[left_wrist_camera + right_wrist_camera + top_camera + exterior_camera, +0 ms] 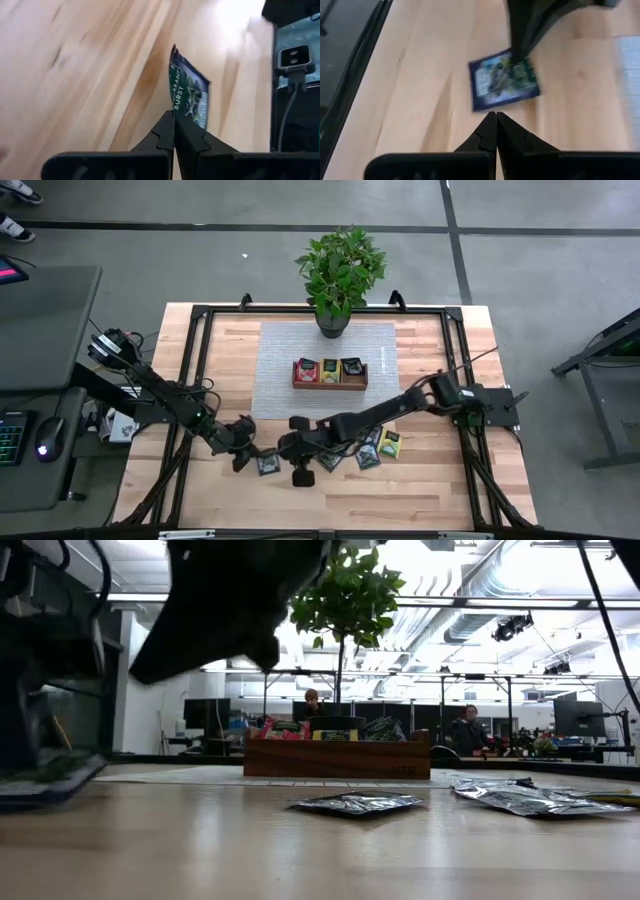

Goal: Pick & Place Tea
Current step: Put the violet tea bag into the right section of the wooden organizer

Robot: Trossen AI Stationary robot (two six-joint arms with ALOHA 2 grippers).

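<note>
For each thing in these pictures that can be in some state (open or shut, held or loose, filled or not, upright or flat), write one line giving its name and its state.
Left gripper: shut on the dark blue-green tea sachet.
Dark blue-green tea sachet: pinched at one edge, tilted up off the table.
Right gripper: shut, holding nothing, hovering close by.
Brown wooden three-compartment tray: on the grey mat, a sachet in each compartment.
Loose sachets: flat on the table.
Potted green plant: upright.

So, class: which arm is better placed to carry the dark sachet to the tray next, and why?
Left. Its end effector is shut on the dark sachet; the right end effector is shut, empty, beside it. The tray lies beyond.
</note>
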